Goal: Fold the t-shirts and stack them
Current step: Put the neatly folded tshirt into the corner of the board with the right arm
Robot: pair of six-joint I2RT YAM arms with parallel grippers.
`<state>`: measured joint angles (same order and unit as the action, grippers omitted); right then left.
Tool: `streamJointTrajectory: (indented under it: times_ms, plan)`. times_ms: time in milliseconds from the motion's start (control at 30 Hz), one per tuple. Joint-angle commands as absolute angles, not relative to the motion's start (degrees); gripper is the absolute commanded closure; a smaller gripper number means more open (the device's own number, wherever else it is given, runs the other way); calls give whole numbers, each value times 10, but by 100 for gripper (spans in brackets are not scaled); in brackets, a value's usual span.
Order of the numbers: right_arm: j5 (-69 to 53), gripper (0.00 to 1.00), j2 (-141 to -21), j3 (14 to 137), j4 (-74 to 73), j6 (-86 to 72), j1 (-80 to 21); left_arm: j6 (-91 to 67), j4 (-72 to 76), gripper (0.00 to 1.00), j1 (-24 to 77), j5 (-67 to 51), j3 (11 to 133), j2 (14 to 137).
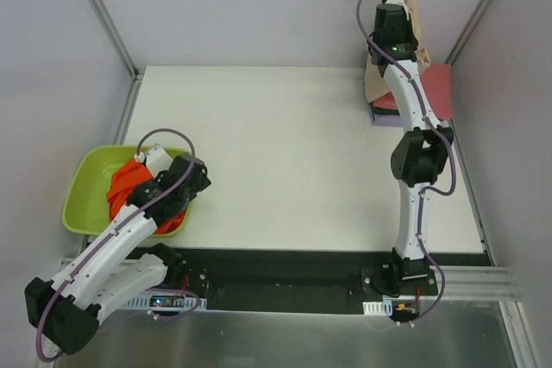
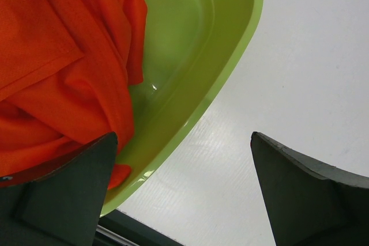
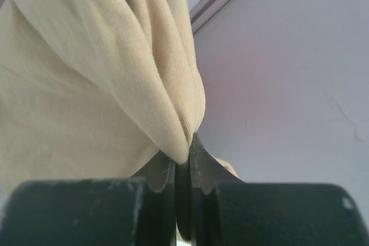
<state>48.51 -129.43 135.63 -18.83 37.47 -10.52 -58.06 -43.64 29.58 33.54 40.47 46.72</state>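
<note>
My right gripper [image 1: 398,8] is raised at the far right corner, shut on a fold of the beige t-shirt [image 3: 104,79] [image 1: 376,75], which hangs from its jaws over the stack. The stack at the far right shows the pinkish-red shirt [image 1: 438,88], with dark green and lavender edges [image 1: 385,116] beneath. The bright orange t-shirt [image 1: 129,185] lies crumpled in the lime-green basin [image 1: 90,180]. My left gripper [image 2: 183,188] is open and empty, low over the basin's near right rim [image 2: 190,119], with the orange shirt [image 2: 63,67] to its left.
Grey walls and metal frame posts close the table at the back and sides. The black base rail [image 1: 285,277] runs along the near edge. White table surface [image 1: 276,152] lies between the basin and the stack.
</note>
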Motion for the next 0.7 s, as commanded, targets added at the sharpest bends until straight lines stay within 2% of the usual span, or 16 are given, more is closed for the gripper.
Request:
streamJointTrajectory:
  times_ms: [0,133,400,667]
  plan:
    - [467,100,-1288,1362,-195,310,-77,-592,-447,1,296,344,429,483]
    - [460,100,-1295,1362,-209,291,-55,-592,-447,1,296,342,434,500]
    - [356,99,-1300,1311,-225,215,-4,-589,-447,1,296,343,445,519]
    - [369,97,-1315,1291,-242,175,25,-592,-446,1,296,345,460,546]
